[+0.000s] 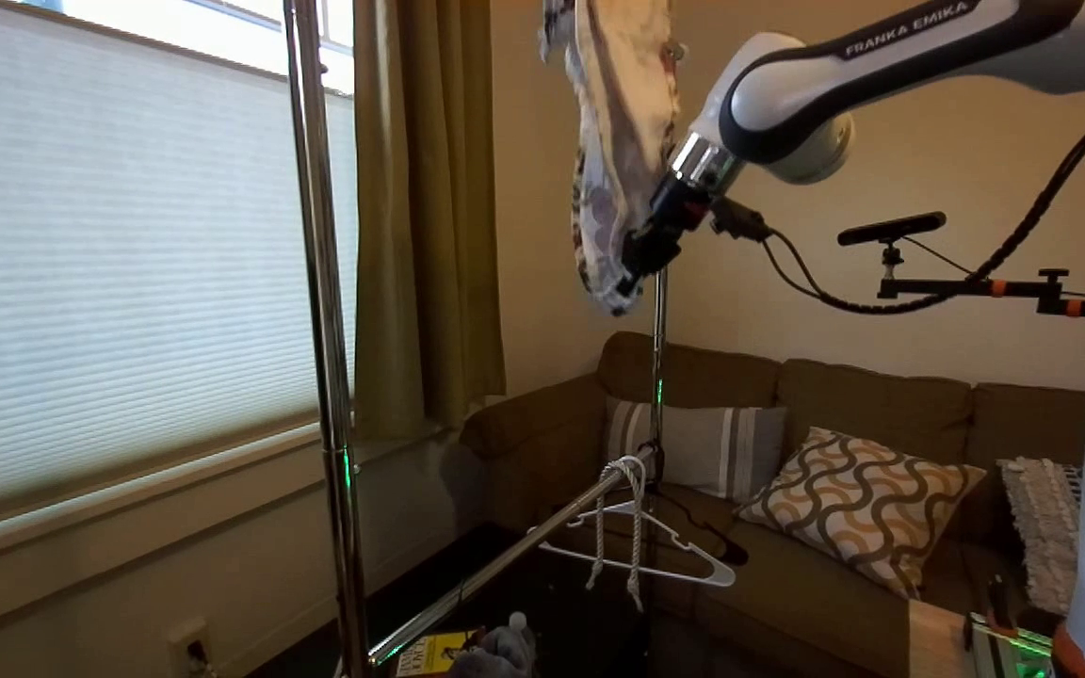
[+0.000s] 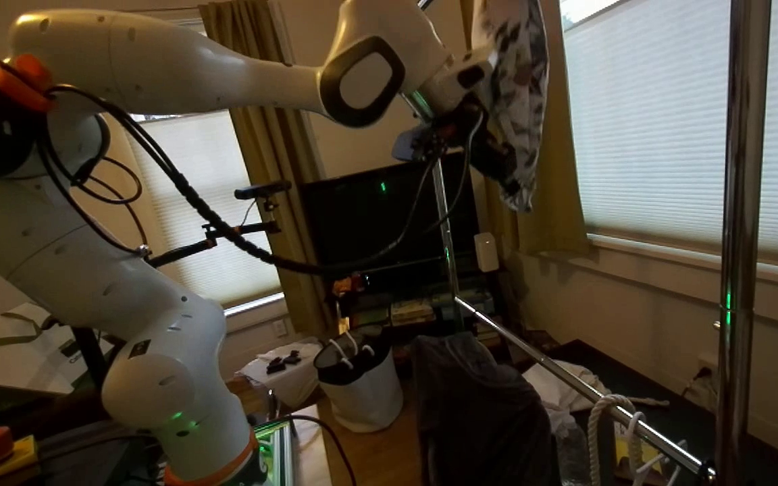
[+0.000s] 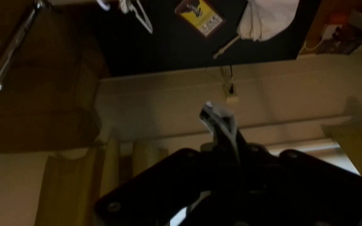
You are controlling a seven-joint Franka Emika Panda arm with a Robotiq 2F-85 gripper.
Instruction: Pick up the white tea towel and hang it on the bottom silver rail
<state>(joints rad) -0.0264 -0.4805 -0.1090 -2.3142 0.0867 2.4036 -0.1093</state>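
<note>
1. The white tea towel [image 1: 623,122] is shown at the upper centre of an exterior view, hanging in long upright folds. Its top is cut off by the frame edge, so what supports it there cannot be seen.

2. The gripper [image 1: 632,271] is placed at the towel's lower end, its fingers brought together on the cloth. In the wrist view, a small tip of fabric is seen poking out past them, just right of centre.

3. The bottom silver rail [image 1: 507,556] is seen slanting from lower left to lower centre, well below the towel, with no part of the cloth laid over it.

4. Snagging: if the top is caught on something out of view, the upright pole [image 1: 658,330] could be jolted by a hard pull, or the hem dragged from the fingers.

5. Slipping: only a small pinch appears to be held, so the limp cloth could be lost and dropped towards the yellow book [image 3: 200,17], upper centre of the wrist view.

6. Tangling: the rail's far end is occupied by a white rope [image 1: 637,508] and a white hanger [image 1: 718,573], on which lowered cloth could be hooked or bunched.

7. Sliding: as the rail looks thin and slick, a lopsided drape could be lost on release.
</note>
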